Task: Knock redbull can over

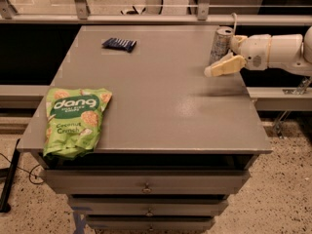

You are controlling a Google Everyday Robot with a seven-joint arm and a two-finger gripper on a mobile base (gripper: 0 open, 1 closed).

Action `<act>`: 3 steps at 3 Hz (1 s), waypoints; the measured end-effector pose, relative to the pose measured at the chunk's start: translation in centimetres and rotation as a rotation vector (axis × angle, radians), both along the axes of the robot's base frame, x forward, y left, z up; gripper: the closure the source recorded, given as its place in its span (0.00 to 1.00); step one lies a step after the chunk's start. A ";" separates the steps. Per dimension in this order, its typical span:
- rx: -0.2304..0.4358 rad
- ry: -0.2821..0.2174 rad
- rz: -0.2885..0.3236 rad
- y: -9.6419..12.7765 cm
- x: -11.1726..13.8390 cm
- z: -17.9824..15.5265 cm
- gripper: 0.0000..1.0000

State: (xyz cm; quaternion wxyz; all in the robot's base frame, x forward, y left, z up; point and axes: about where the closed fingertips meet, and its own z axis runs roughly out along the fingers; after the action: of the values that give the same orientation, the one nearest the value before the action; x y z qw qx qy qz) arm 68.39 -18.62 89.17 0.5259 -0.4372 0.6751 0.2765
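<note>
The redbull can [221,44] stands upright near the right rear of the grey table [161,106]. It is slim and silver with a shiny top rim. My gripper [220,66] comes in from the right on a white arm [278,52]. It sits right at the can's lower front side, low over the table. I cannot tell whether it touches the can.
A green dang snack bag [74,119] lies at the table's front left corner, overhanging the edge. A small flat dark blue packet [119,44] lies at the rear left. Drawers sit under the table. A railing runs behind it.
</note>
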 end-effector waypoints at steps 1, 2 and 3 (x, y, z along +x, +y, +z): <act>0.081 0.001 0.030 1.6 -2.5 1.9 0.00; 0.167 0.023 0.090 4.0 -5.5 3.7 0.00; 0.246 0.044 0.156 6.3 -8.0 5.0 0.00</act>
State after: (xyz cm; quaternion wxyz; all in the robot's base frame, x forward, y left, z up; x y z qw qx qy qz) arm 60.36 -12.35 94.19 0.5375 -0.4145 0.6113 0.4069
